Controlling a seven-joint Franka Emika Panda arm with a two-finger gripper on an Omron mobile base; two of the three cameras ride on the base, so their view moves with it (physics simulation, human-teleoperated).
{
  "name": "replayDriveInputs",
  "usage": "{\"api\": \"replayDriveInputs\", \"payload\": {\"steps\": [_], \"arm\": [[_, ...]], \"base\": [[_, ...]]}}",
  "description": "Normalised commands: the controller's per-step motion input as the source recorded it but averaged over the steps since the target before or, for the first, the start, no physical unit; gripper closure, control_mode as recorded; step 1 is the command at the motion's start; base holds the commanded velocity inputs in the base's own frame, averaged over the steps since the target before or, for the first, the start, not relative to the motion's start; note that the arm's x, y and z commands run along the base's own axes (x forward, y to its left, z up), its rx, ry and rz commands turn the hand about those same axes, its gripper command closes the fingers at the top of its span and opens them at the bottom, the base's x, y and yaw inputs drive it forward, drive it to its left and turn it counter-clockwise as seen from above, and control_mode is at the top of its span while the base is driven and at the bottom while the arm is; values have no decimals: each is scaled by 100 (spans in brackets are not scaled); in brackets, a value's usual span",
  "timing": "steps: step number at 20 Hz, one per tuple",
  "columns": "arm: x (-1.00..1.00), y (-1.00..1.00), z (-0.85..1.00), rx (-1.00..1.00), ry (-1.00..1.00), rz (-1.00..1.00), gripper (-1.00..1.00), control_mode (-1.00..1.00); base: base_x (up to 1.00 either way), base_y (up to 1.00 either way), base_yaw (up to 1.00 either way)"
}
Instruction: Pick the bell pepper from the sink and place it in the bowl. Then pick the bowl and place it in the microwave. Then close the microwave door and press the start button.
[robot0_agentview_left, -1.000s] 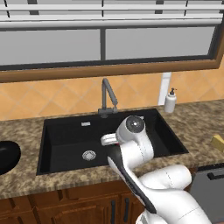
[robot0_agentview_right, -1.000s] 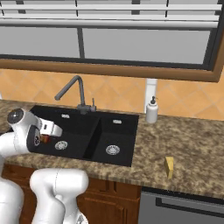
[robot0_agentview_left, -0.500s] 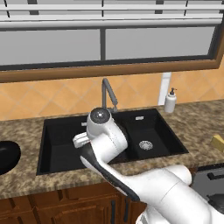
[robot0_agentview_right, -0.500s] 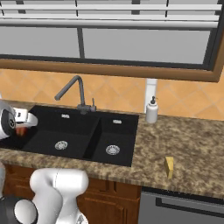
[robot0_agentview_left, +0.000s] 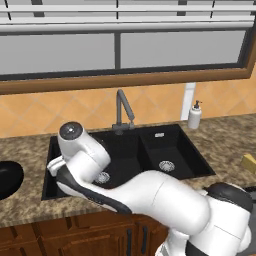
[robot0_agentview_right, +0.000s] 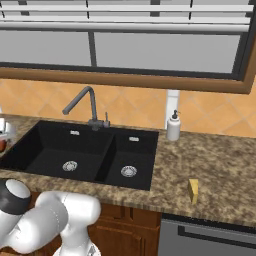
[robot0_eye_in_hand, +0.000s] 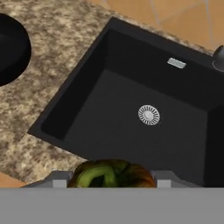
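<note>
**Pepper on its way to the bowl**

The speckled brown stone counter (robot0_agentview_left: 30, 145) holds the matte black double sink (robot0_eye_in_hand: 144, 109). The wide shiny black bowl (robot0_eye_in_hand: 11, 48) waits beside it. The hand (robot0_eye_in_hand: 111, 181) grips the small orange-red bell pepper (robot0_eye_in_hand: 111, 175) above the sink. Next, it should move over the bowl and let go.

The sink (robot0_agentview_left: 130, 160) is set in the counter (robot0_agentview_right: 210, 190), faucet (robot0_agentview_right: 82, 105) at its rear edge. The bowl (robot0_agentview_left: 7, 179) stands on the counter left of the sink; a soap bottle (robot0_agentview_right: 173, 126) near its right rear corner; a wedge of cheese toward the counter's front edge, right of the sink
</note>
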Motion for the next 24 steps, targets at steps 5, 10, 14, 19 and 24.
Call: {"api": "replayDriveInputs", "payload": {"steps": [5, 10, 14, 19, 24], "arm": [[0, 100, 0, -6, 3, 10, 100, -100], [3, 100, -9, 0, 0, 10, 100, -100], [16, 96, -19, 0, 0, 14, 100, -100], [38, 95, -9, 0, 0, 8, 100, -100], [48, 91, -2, 0, 0, 2, 100, -100]], "base": [[0, 0, 0], [0, 0, 0], [0, 0, 0], [0, 0, 0], [0, 0, 0]]}}
